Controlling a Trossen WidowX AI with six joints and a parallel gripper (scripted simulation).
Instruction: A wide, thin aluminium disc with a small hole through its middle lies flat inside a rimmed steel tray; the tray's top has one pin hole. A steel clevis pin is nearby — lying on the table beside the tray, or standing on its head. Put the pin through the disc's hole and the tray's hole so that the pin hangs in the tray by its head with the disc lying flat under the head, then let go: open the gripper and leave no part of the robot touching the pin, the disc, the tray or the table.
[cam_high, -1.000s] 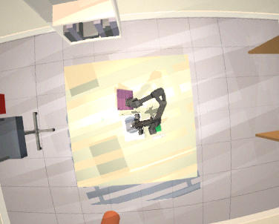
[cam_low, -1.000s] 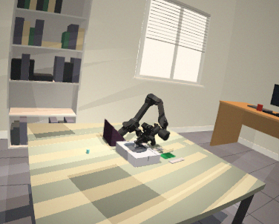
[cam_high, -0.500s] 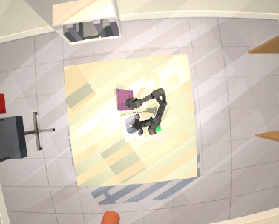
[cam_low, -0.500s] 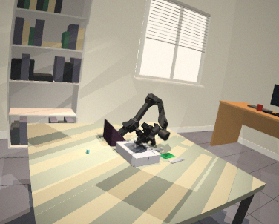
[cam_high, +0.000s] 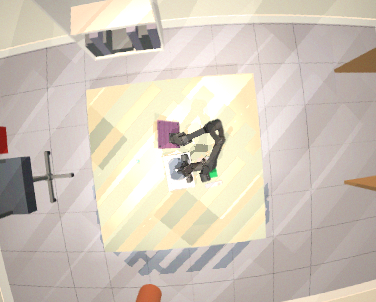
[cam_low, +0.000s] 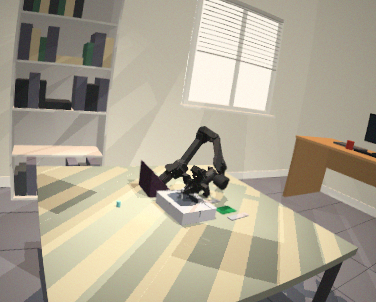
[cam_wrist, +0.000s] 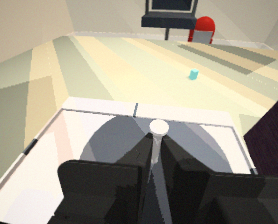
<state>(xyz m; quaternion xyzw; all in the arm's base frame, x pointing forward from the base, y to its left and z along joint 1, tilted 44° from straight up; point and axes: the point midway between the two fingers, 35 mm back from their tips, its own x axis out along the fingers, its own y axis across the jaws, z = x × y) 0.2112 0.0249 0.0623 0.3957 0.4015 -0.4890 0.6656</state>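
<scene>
Slanting bands of light and shade are crossing the desk (cam_high: 135, 220) (cam_low: 120, 260) (cam_wrist: 45, 65), with a bookshelf (cam_low: 62, 109) and a blinded window (cam_low: 232, 60) standing behind it in the exterior view. The white-looking tray (cam_high: 173, 187) (cam_low: 197, 216) (cam_wrist: 100, 104) is sitting on the desk, the dark disc (cam_high: 174, 166) (cam_low: 183, 196) (cam_wrist: 107, 140) is lying inside its rim, and the tool (cam_wrist: 156, 137) is pinching the pale clevis pin (cam_wrist: 159, 127) by its shank, head uppermost, over the disc. Whether the tip is already entering the disc's hole is impossible to tell, because the fingers are covering that spot. If the disc's hole is sitting off the tray's, the tip could be catching on tray metal and pushing the disc aside; a slightly leaning shank could be jamming at the edge. Opening too soon would risk a toppled pin, and fingers brushing the disc on the way out could be dragging it. The arm (cam_high: 218, 142) (cam_low: 205, 134) is rising from its base beside the purple panel (cam_high: 168, 134) (cam_low: 150, 180) (cam_wrist: 265, 140), bending high at the elbow and folding back down, its wrist hanging low over the tray.
</scene>
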